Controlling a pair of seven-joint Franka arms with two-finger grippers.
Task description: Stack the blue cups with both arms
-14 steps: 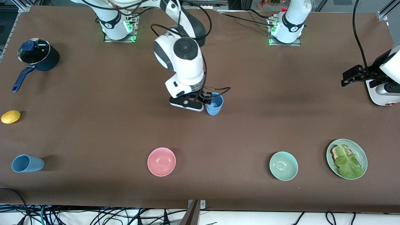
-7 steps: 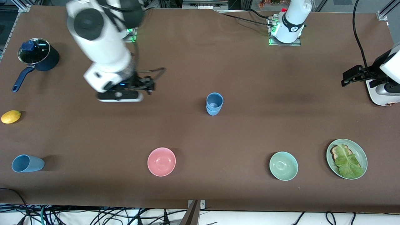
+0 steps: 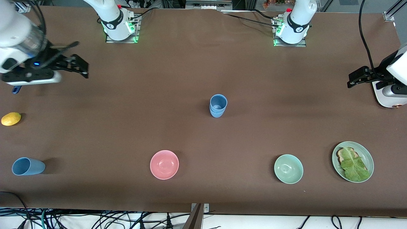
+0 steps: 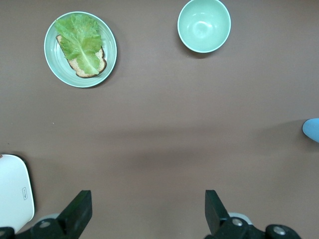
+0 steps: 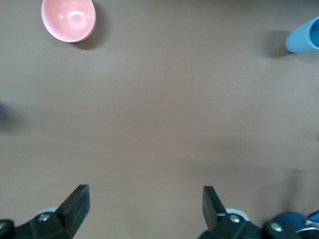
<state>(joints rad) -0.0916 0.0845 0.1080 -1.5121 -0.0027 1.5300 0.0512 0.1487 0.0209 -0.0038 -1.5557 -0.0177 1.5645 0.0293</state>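
Observation:
Two blue cups [image 3: 218,106] stand nested, one inside the other, upright in the middle of the table; their edge shows in the left wrist view [image 4: 312,130]. A third blue cup [image 3: 28,166] [image 5: 303,36] lies on its side near the front camera at the right arm's end. My right gripper [image 3: 83,67] [image 5: 147,201] hangs open and empty over bare table at the right arm's end. My left gripper [image 3: 350,80] [image 4: 148,206] waits open and empty over the left arm's end.
A pink bowl [image 3: 164,164] [image 5: 67,19], a pale green bowl [image 3: 288,168] [image 4: 204,25] and a plate with lettuce on toast [image 3: 368,156] [image 4: 79,49] line the front. A lemon [image 3: 11,118] lies at the right arm's end. A white device [image 3: 389,93] sits under the left gripper.
The right gripper has let go of the upper cup, leaving it nested in the lower one, and swung away to the right arm's end. The left arm has not moved.

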